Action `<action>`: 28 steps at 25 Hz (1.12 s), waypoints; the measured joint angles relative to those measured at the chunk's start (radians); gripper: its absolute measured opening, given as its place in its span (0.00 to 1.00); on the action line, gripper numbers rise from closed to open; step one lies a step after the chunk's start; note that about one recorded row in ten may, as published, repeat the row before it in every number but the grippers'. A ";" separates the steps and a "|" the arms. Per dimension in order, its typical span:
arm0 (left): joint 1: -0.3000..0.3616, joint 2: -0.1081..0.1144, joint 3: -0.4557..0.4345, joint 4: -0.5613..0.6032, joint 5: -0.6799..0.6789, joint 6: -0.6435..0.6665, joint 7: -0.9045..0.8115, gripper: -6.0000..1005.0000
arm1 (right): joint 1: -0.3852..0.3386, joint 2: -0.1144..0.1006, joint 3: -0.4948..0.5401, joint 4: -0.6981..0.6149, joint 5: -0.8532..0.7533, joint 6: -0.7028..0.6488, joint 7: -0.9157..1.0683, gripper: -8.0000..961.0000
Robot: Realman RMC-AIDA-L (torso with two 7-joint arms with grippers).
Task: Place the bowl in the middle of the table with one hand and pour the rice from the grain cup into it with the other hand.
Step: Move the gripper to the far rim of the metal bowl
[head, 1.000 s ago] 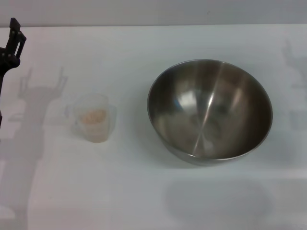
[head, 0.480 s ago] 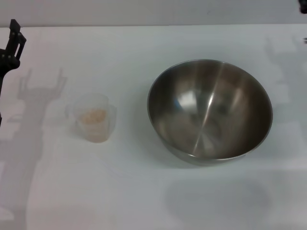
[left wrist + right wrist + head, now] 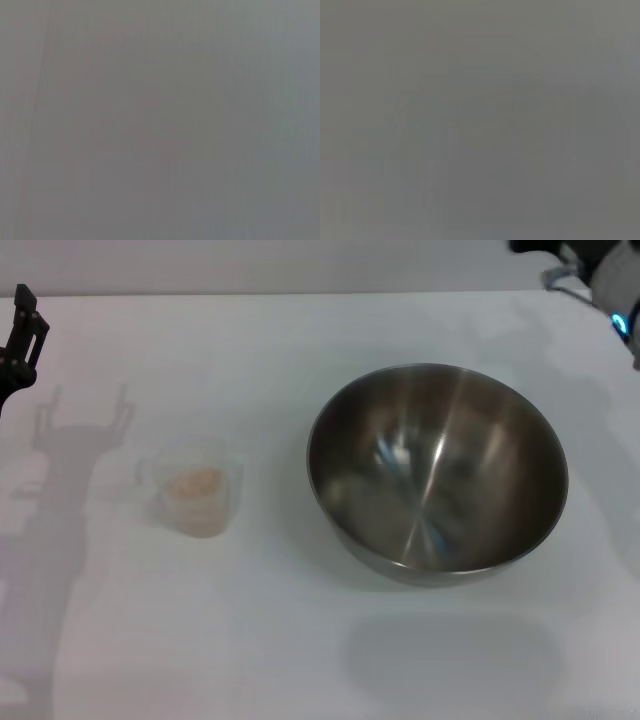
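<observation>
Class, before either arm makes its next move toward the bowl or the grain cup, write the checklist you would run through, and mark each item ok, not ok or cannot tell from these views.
1. The bowl sits upright on the table, nothing in it: ok.
2. The grain cup stands upright with the rice inside, none spilled: ok.
3. Cup and bowl stand apart, with room between them: ok.
4. The left gripper is at the far left edge, away from the cup: ok; jaws open: ok.
5. The right arm shows only at the far right corner; its jaws: cannot tell.
6. Both wrist views show the work: not ok.
</observation>
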 joint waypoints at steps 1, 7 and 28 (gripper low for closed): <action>0.000 0.000 0.000 0.000 0.000 0.000 0.000 0.84 | 0.004 -0.001 0.022 -0.069 0.000 0.138 0.014 0.70; -0.001 0.000 0.000 0.000 0.000 -0.005 0.000 0.84 | 0.128 -0.007 0.214 -0.350 0.002 0.896 0.104 0.70; -0.019 -0.002 0.000 -0.007 0.000 -0.002 -0.002 0.84 | 0.473 -0.055 0.535 0.023 -0.067 1.491 -0.012 0.66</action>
